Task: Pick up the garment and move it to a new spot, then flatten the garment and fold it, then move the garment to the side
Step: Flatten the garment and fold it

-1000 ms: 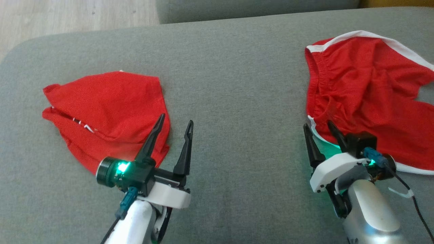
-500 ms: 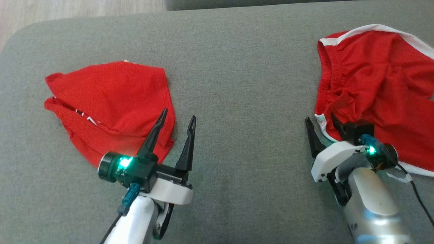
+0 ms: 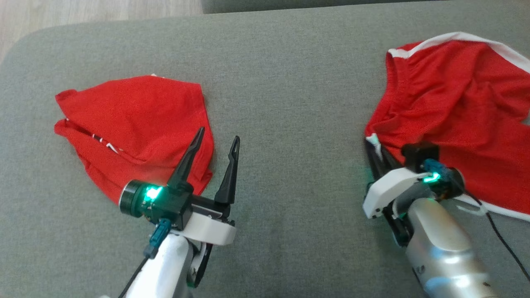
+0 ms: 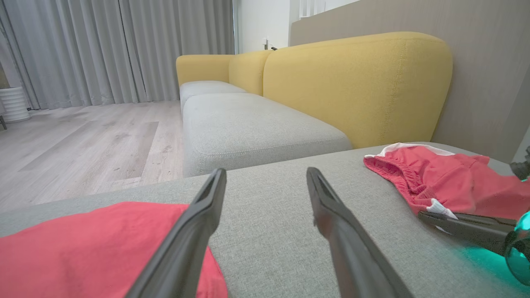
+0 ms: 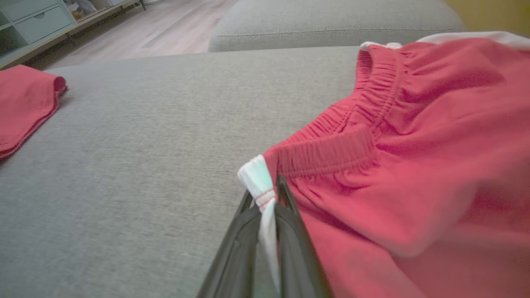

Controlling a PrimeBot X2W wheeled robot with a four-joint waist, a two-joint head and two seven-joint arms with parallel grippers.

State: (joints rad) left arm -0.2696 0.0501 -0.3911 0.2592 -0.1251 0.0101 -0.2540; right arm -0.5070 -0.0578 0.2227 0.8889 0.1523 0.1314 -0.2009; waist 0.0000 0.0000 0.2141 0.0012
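Pinching the white-trimmed waistband corner of the red shorts [image 3: 455, 99], the right gripper [image 5: 265, 196] has its fingers pressed together. The shorts lie crumpled at the grey cushion's [image 3: 290, 78] right edge. The left gripper [image 3: 217, 140], fingers spread and empty, hovers at the right edge of a folded red garment [image 3: 132, 118] near the cushion's left side.

Left forearm [image 3: 163, 269] and right forearm [image 3: 443, 252]: silver shells, white wrist brackets, black heads, long dark tapered jaws, green lights, teal plugs, black cables.
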